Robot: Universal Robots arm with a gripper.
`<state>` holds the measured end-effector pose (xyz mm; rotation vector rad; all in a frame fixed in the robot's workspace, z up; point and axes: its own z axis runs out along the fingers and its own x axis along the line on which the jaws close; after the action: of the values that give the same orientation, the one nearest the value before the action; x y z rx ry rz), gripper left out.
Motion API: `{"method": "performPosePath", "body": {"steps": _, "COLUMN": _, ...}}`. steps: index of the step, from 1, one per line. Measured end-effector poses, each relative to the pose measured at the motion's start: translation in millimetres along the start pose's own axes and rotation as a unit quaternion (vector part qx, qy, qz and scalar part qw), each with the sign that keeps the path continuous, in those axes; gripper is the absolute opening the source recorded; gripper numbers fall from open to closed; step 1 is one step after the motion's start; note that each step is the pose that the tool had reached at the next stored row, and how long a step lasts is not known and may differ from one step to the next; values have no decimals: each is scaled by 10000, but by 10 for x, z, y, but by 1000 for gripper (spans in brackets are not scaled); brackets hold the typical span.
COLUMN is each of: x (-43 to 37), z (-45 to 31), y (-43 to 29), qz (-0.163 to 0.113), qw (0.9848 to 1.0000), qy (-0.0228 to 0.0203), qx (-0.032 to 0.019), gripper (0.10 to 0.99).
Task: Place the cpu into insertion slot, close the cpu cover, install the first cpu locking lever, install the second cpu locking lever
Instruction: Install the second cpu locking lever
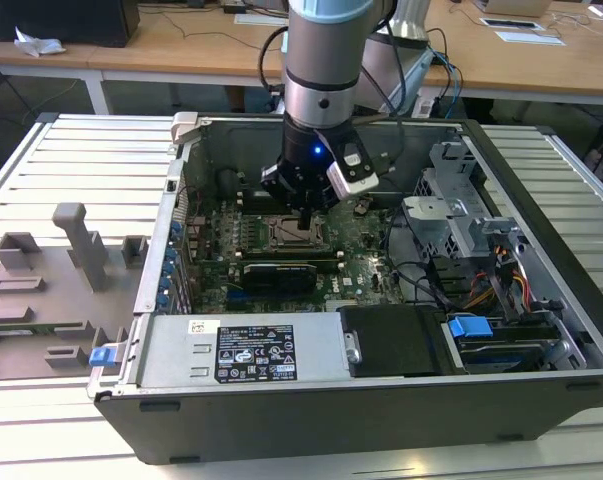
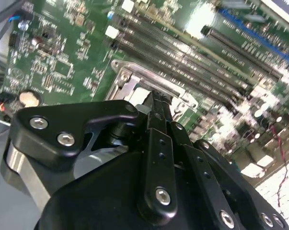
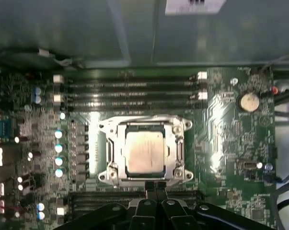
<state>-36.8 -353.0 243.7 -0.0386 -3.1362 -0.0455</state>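
the cpu [image 3: 144, 152] sits in the insertion slot [image 3: 179, 149] on the green motherboard [image 3: 221, 139], with the silver cpu cover [image 3: 143, 124] lying flat around it in the first wrist view. the gripper [image 3: 155, 187] hangs at the socket's edge beside the memory slots [image 3: 130, 89], fingers pressed together on nothing. as i judge it, the risk is the closed tips skidding off a thin locking lever and scraping the board, or a lever left unhooked so the cover springs up.
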Motion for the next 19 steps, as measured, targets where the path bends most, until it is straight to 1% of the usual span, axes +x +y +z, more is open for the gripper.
{"method": "performPosePath", "body": {"steps": 1, "x": 3, "z": 14, "y": -31, "qz": 1, "qw": 10000, "qy": 1, "qx": -21, "gripper": 106}}
{"method": "performPosePath", "body": {"steps": 2, "x": 15, "z": 22, "y": -74, "qz": 0, "qw": 10000, "qy": 2, "qx": -73, "gripper": 106}}
{"method": "performPosePath", "body": {"steps": 3, "x": 29, "z": 30, "y": -127, "qz": 0, "qw": 9999, "qy": 4, "qx": -140, "gripper": 106}}
{"method": "performPosePath", "body": {"steps": 4, "x": 47, "z": 39, "y": -187, "qz": 0, "qw": 9998, "qy": 5, "qx": -209, "gripper": 106}}
{"method": "performPosePath", "body": {"steps": 5, "x": 74, "z": 43, "y": -249, "qz": -1, "qw": 9997, "qy": 7, "qx": -261, "gripper": 106}}
{"method": "performPosePath", "body": {"steps": 6, "x": 117, "z": 50, "y": -279, "qz": -1, "qw": 9995, "qy": 8, "qx": -323, "gripper": 106}}
{"method": "performPosePath", "body": {"steps": 7, "x": 166, "z": 55, "y": -286, "qz": -2, "qw": 9992, "qy": 11, "qx": -408, "gripper": 106}}
{"method": "performPosePath", "body": {"steps": 8, "x": 196, "z": 59, "y": -290, "qz": -3, "qw": 9990, "qy": 12, "qx": -455, "gripper": 106}}
{"method": "performPosePath", "body": {"steps": 9, "x": 219, "z": 64, "y": -294, "qz": -4, "qw": 9988, "qy": 12, "qx": -485, "gripper": 106}}
{"method": "performPosePath", "body": {"steps": 10, "x": 249, "z": 89, "y": -306, "qz": -9, "qw": 9987, "qy": 13, "qx": -507, "gripper": 106}}
{"method": "performPosePath", "body": {"steps": 14, "x": 290, "z": 172, "y": -342, "qz": -40, "qw": 9987, "qy": 16, "qx": -517, "gripper": 106}}
{"method": "performPosePath", "body": {"steps": 17, "x": 395, "z": 246, "y": -361, "qz": -132, "qw": 9981, "qy": 25, "qx": -598, "gripper": 106}}
{"method": "performPosePath", "body": {"steps": 19, "x": 414, "z": 269, "y": -364, "qz": -179, "qw": 9979, "qy": 30, "qx": -622, "gripper": 106}}
